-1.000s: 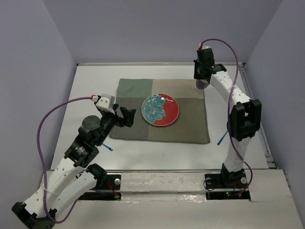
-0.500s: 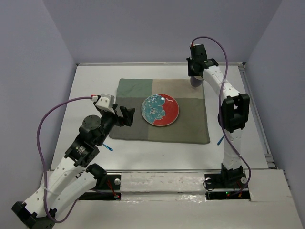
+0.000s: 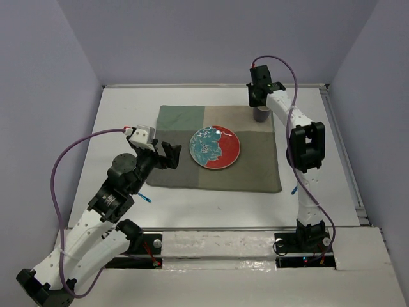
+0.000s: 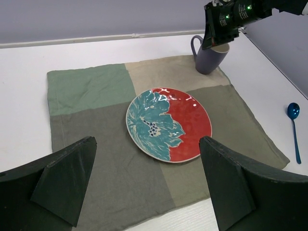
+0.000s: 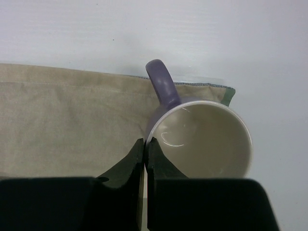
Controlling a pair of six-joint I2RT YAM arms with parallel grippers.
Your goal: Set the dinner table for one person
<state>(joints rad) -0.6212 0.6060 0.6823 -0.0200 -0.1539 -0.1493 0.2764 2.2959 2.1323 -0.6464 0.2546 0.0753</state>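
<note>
1. Work surface. The dinner table [image 3: 121, 121] fills the floor of the enclosure. I see a four-patch cloth mat [image 3: 179, 121] lying flat near its middle, with bare table on every side of it.

2. Mat contents. A red and teal plate [image 3: 216, 147] sits at the centre of the mat, across the seams where the patches meet. A purple mug [image 4: 208, 60] stands upright at the far right corner of the mat, its handle turned toward the far left. I cannot tell whether its base rests on the cloth or hangs just above it.

3. Right gripper [image 5: 145, 144]. The jaws are clenched on the mug's rim, just beside the root of the handle. The wrist view looks straight down into the cream interior.

4. Left gripper [image 3: 172, 155]. The jaws are released and spread wide, holding nothing. It hovers at the near left edge of the mat, facing the plate.

5. Surroundings. A blue spoon [image 4: 292, 115] lies on the bare table off the right edge of the mat, well apart from the plate. A second blue utensil [image 3: 146, 198] lies near the mat's near left corner, partly hidden under the left arm. The right arm [image 3: 305, 147] reaches over the table beside the mat's right edge, above the spoon. The plate lies between the two grippers.
</note>
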